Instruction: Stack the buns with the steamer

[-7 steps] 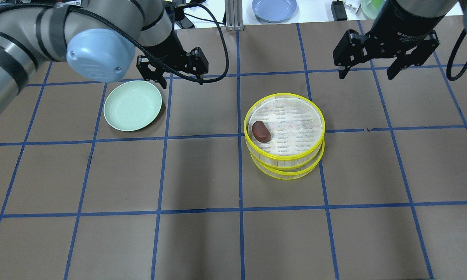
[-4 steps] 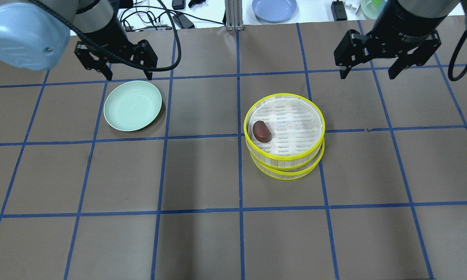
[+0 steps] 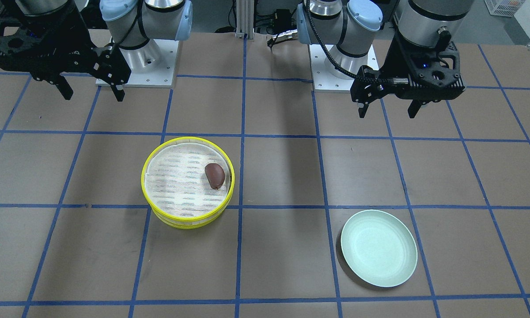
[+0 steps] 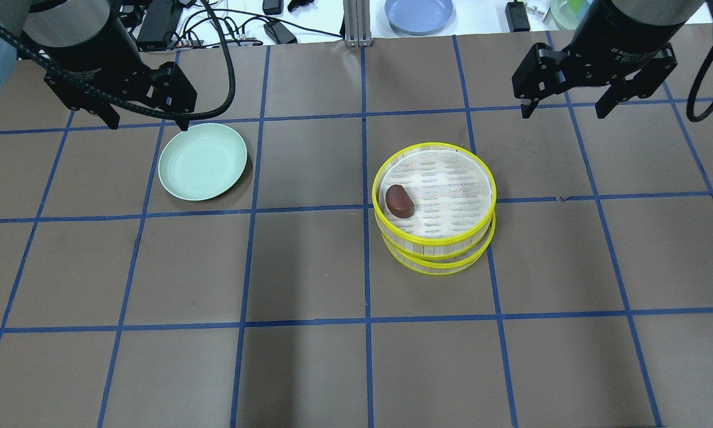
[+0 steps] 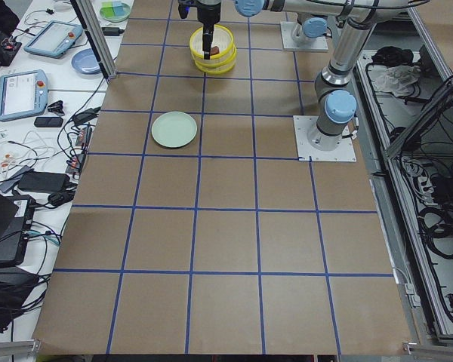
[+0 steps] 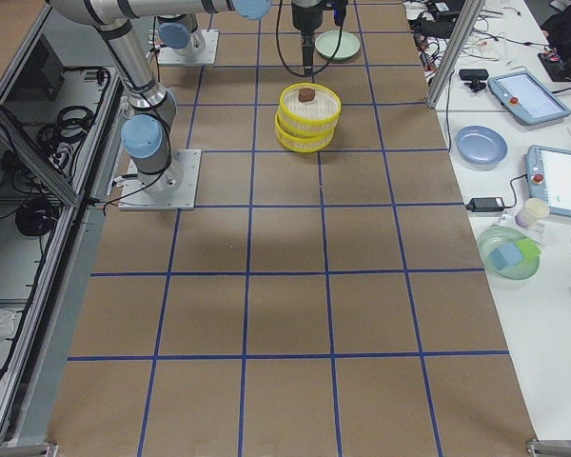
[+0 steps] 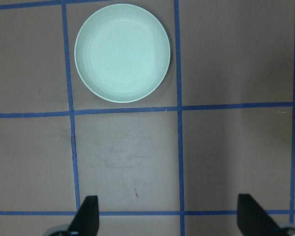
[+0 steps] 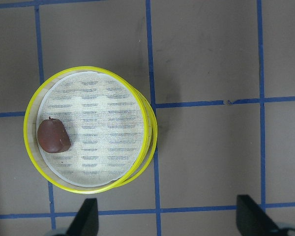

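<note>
From overhead we see a brown paper table (image 4: 309, 267) gridded in blue tape.
The left gripper (image 4: 148, 123), jaws spread and empty, hangs at eleven o'clock of a smooth pale green round plate (image 4: 202, 161). Two stacked yellow-rimmed steamer trays (image 4: 434, 252) with white slatted floors carry a glossy reddish-brown bun (image 4: 399, 201) at nine o'clock. The right gripper (image 4: 563, 113), spread and empty, hangs at their one o'clock.

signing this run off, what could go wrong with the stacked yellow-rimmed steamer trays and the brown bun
The upper yellow-rimmed slatted tray sits offset on the lower tray, so a nudge might shift or tip it. The dark reddish-brown bun lies against the rim; a rim grasp there could squash it. No cream-white bun shows in any view; it may be hidden below or missing.
</note>
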Controlling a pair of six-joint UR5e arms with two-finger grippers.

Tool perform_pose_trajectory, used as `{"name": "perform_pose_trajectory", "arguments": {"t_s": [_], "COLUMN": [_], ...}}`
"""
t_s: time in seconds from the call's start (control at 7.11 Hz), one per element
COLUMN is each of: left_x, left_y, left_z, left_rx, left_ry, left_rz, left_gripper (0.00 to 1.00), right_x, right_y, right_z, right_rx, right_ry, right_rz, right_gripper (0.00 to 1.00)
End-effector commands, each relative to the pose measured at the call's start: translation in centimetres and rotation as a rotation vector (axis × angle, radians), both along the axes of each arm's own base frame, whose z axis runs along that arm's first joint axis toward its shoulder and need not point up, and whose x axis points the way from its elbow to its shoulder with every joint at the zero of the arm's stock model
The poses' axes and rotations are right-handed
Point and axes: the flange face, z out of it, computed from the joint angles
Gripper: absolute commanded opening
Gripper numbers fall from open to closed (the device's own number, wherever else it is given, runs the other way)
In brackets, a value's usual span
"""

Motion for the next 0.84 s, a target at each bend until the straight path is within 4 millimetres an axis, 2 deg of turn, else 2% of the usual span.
{"name": "perform_pose_trajectory", "arguments": {"t_s": [0.0,0.42,0.7], "left_x": [-0.5,-0.5,-0.4], "left_y": [0.2,0.2,0.4], "left_z": [-0.4,-1.0,-2.1], "left_rx": [0.004,0.021,0.039], "left_ry": [0.068,0.071,0.066], "left_rz": [0.022,0.067,0.066], "left_gripper": [1.00,1.00,1.00], "right_x": [-0.1,0.0,0.0], "right_y": [0.1,0.1,0.1], "right_z": [0.4,0.3,0.3], "right_rx": [-0.017,-0.016,-0.016], "right_ry": [0.001,0.002,0.002], "right_rz": [-0.002,0.000,0.000], "right_gripper": [1.00,1.00,1.00]}}
